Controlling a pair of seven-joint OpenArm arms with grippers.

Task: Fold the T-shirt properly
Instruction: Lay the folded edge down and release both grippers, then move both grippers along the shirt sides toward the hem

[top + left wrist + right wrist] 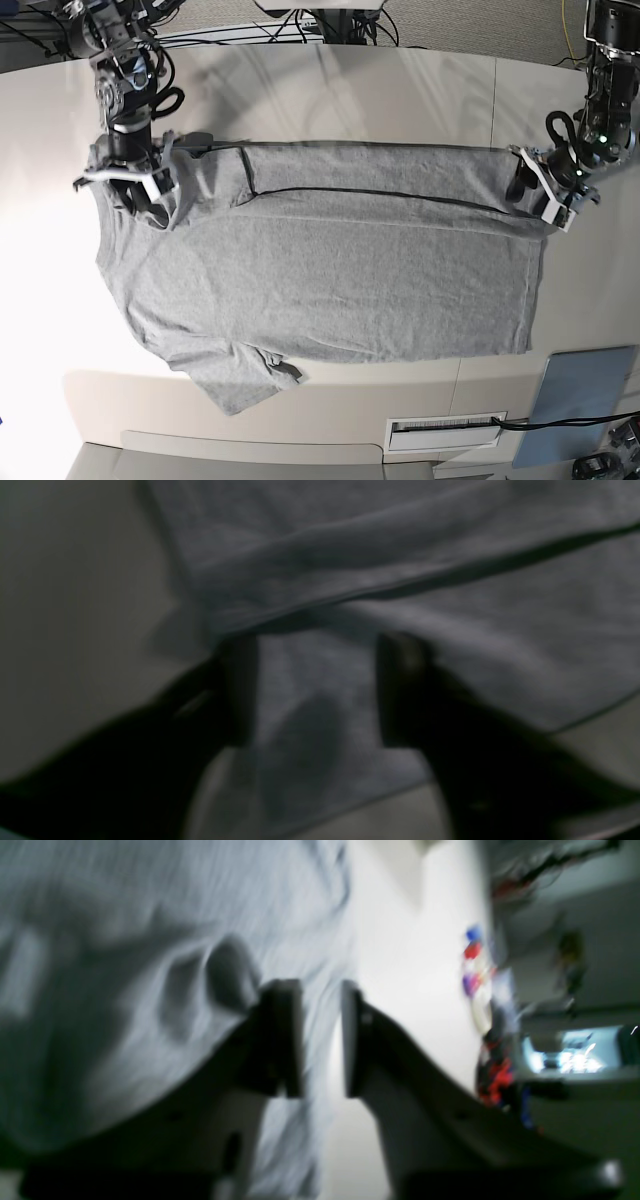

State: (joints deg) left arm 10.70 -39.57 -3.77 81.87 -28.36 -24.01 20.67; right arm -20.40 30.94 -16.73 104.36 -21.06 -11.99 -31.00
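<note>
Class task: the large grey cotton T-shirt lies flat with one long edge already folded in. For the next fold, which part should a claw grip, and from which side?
Probably the unfolded long edge of the grey cotton T-shirt, near its loose sleeve and its hem corner. Approach from the base view's bottom side: there the edge lies flat and single-layered, with bare white table beside it.

Two black jointed arms with looped cables end in white-shelled hands (pixel 548 196) with dark fingers (pixel 400 690).
</note>
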